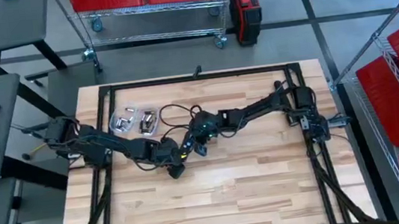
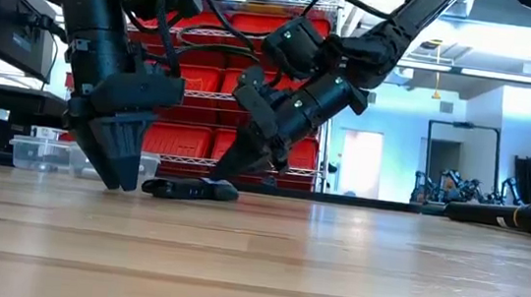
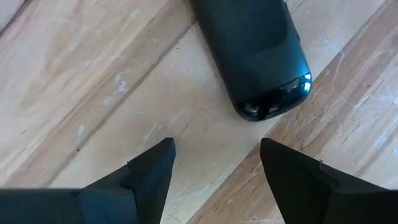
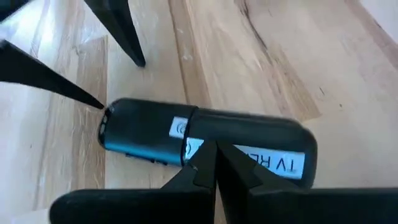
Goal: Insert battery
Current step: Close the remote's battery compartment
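Glossy black plastic remote (image 4: 205, 143) lies flat on the pale wood table (image 1: 268, 187), mid-table between both grippers. Right gripper (image 4: 214, 155) – fingers pressed together – rests its tip on the remote's back. Left gripper (image 3: 214, 165) hangs spread just off the rounded end; it should brace that end so nothing slides.

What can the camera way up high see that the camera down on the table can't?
Only the high view shows the whole wooden table from above, and a red and black case on the floor. Only the low view shows the left gripper with fingertips at the tabletop, the room's doorway, and how flat the remote lies. Both show the two arms meeting at the remote, the right gripper beside it, and red bins behind.
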Robot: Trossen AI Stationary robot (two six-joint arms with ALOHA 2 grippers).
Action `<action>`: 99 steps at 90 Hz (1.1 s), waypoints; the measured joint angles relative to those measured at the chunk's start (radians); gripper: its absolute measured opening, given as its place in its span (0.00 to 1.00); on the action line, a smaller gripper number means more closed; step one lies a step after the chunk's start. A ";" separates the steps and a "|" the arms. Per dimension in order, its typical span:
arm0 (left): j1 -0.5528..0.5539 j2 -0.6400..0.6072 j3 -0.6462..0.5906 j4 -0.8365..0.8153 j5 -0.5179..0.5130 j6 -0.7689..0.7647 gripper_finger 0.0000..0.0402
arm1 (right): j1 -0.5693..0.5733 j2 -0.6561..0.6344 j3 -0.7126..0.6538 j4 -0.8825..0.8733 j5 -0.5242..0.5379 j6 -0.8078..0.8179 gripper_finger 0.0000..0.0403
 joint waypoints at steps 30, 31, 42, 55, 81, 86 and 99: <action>0.000 0.000 0.000 0.001 0.000 0.000 0.55 | -0.008 0.001 0.000 0.084 0.006 -0.104 0.00; 0.000 0.000 0.000 0.000 0.000 0.000 0.55 | -0.008 0.001 0.000 0.084 0.006 -0.106 0.00; 0.000 0.000 0.000 0.001 0.000 0.000 0.55 | -0.016 -0.014 0.000 0.060 0.005 -0.110 0.00; 0.000 0.000 0.000 0.001 0.000 -0.002 0.55 | -0.028 -0.098 0.004 -0.040 0.005 -0.112 0.00; 0.000 0.000 0.000 -0.001 0.000 -0.003 0.55 | -0.046 -0.117 -0.111 -0.110 0.003 -0.099 0.00; 0.000 0.000 0.000 -0.001 0.000 -0.003 0.55 | -0.045 -0.114 -0.150 -0.065 0.004 -0.097 0.00; 0.000 0.000 0.000 -0.001 0.000 -0.003 0.55 | -0.034 -0.082 -0.199 0.107 0.004 -0.094 0.00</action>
